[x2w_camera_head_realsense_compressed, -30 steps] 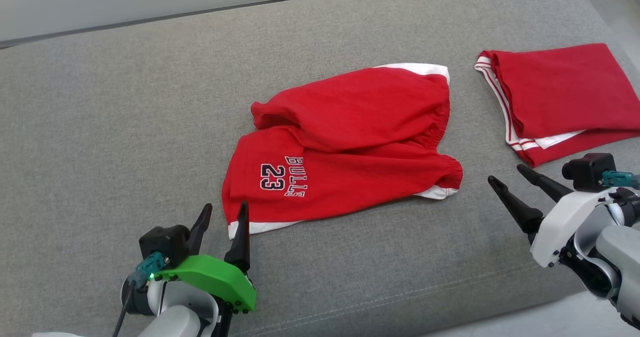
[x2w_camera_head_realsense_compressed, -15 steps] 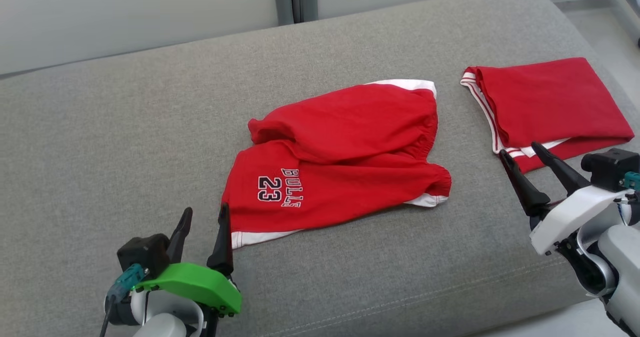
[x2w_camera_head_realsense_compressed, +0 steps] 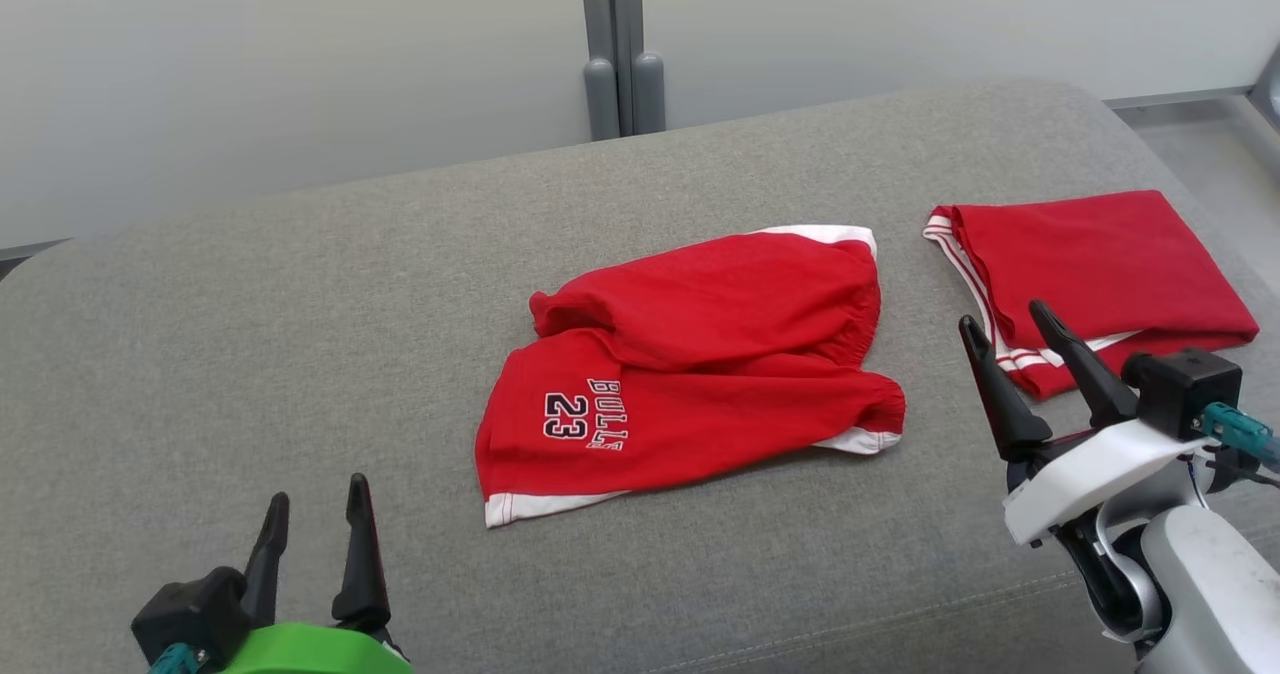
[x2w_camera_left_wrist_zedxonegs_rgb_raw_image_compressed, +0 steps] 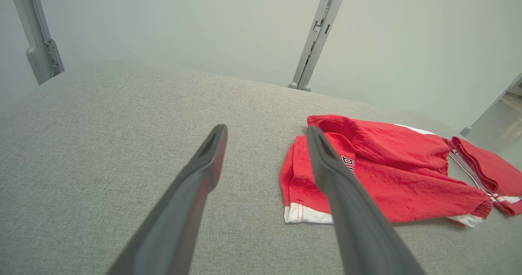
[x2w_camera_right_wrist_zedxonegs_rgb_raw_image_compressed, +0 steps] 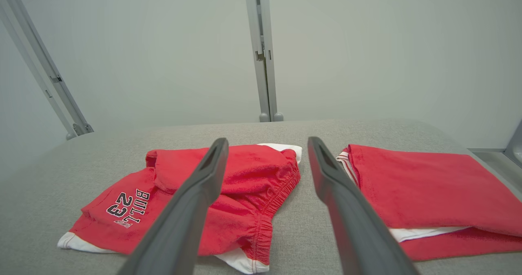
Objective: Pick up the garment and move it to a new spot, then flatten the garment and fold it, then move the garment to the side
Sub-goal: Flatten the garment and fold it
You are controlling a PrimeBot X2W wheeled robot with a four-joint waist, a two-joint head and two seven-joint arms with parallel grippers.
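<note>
The garment (x2w_camera_head_realsense_compressed: 690, 374) is a pair of red shorts with white hems and "BULLS 23" printed on it, lying crumpled and partly doubled over in the middle of the grey cushion (x2w_camera_head_realsense_compressed: 300, 304). My left gripper (x2w_camera_head_realsense_compressed: 317, 491) stands open at the lower left, well clear of the shorts' white hem corner. In the left wrist view the left gripper (x2w_camera_left_wrist_zedxonegs_rgb_raw_image_compressed: 266, 130) is empty, with the shorts (x2w_camera_left_wrist_zedxonegs_rgb_raw_image_compressed: 387, 173) to its right. My right gripper (x2w_camera_head_realsense_compressed: 1004, 316) is open to the right of the shorts. In its own view the right gripper (x2w_camera_right_wrist_zedxonegs_rgb_raw_image_compressed: 267, 141) is empty between the shorts (x2w_camera_right_wrist_zedxonegs_rgb_raw_image_compressed: 253, 173) and a folded red garment.
A second red garment (x2w_camera_head_realsense_compressed: 1090, 274), folded, with white stripes, lies at the cushion's right end, and also shows as the folded piece (x2w_camera_right_wrist_zedxonegs_rgb_raw_image_compressed: 420, 189) (x2w_camera_left_wrist_zedxonegs_rgb_raw_image_compressed: 485, 169). A pale wall with a grey post (x2w_camera_head_realsense_compressed: 620, 54) stands behind. The cushion runs on below the grippers.
The head camera has tilted up, showing more wall. My left gripper has drawn back to the left, away from the shorts' hem. Both grippers stay open.
</note>
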